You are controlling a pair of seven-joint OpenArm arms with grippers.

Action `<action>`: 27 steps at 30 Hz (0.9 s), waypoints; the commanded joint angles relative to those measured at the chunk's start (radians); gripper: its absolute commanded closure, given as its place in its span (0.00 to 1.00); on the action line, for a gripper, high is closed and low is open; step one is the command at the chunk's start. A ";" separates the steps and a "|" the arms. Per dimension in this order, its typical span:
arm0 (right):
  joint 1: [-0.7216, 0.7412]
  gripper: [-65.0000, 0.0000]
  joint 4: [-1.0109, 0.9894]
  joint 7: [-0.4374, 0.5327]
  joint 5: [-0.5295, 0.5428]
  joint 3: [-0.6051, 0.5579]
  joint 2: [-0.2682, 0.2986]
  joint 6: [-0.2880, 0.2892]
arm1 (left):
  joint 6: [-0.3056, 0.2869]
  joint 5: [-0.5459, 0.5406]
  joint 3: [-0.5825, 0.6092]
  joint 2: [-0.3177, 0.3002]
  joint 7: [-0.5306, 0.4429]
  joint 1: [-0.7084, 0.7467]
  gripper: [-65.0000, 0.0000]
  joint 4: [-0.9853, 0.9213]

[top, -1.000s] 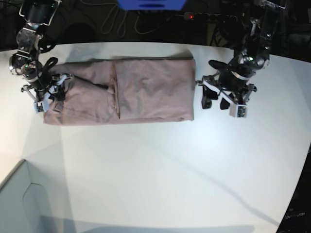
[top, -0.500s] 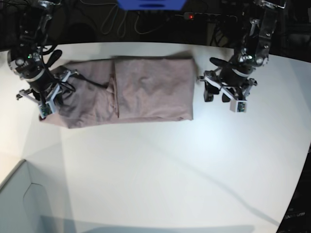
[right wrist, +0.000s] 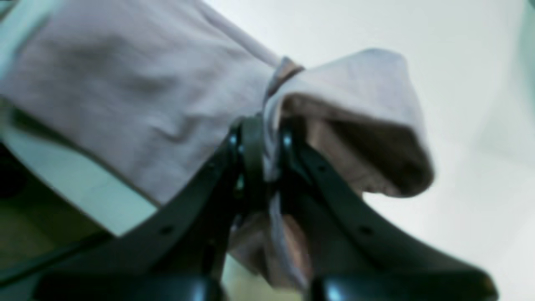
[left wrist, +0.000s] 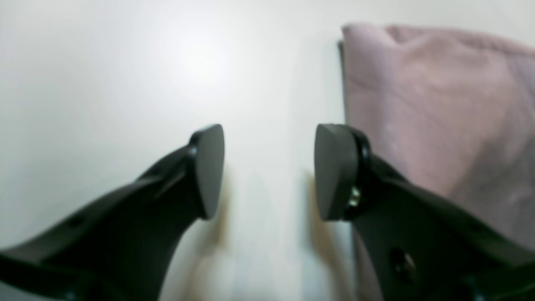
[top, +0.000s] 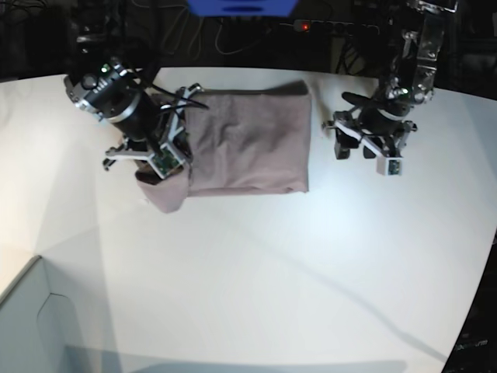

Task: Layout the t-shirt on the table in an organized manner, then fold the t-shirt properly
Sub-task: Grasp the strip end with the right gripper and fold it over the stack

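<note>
Right gripper (right wrist: pixel 265 142) is pinched tight on a fold of the t-shirt (top: pixel 248 140), pads pressed together with the mauve cloth sandwiched between them. In the right wrist view the fabric bunches over the far side of the fingers and droops in a hollow loop to the right; more cloth hangs below the jaws. In the base view this gripper (top: pixel 159 159) sits over the left end of the shirt, lifted end of the garment dangling beneath it toward the near side, and the arm reaches in from the far left.

Left gripper (left wrist: pixel 267 171) is about half open, nothing between the pads, only bare table (left wrist: pixel 125 62) under the gap. Its right-hand finger (left wrist: pixel 334 171) sits just beside the shirt's edge, overlapping it in the wrist view; contact can't be told. In the base view this gripper (top: pixel 365 151) hangs just off the shirt's right edge, near but apart.

Shirt lies on the far half of the white table (top: pixel 272 272), folded band running left-right, right part flat, left end raised and bunched. Pale grey box corner (top: pixel 31 326) at near left. Blue object (top: pixel 241 6) and cables past the far edge.
</note>
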 commanded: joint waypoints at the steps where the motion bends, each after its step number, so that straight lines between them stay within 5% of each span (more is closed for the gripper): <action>1: 0.009 1.00 0.018 0.019 0.017 -0.031 -0.006 0.003 | 0.000 0.001 -0.019 -0.009 -0.022 0.007 0.49 0.020; 9: 0.121 1.00 0.009 -0.073 0.017 -0.284 -0.008 0.003 | 0.000 0.001 -0.032 -0.006 -0.015 0.012 0.49 0.015; 14: 0.189 1.00 -0.029 -0.098 0.017 -0.395 -0.008 0.003 | 0.000 0.002 -0.030 0.050 -0.014 -0.007 0.49 -0.006; 27: 0.295 1.00 -0.247 -0.089 0.018 -0.546 -0.028 0.003 | 0.000 0.002 -0.033 0.074 -0.012 -0.028 0.49 -0.081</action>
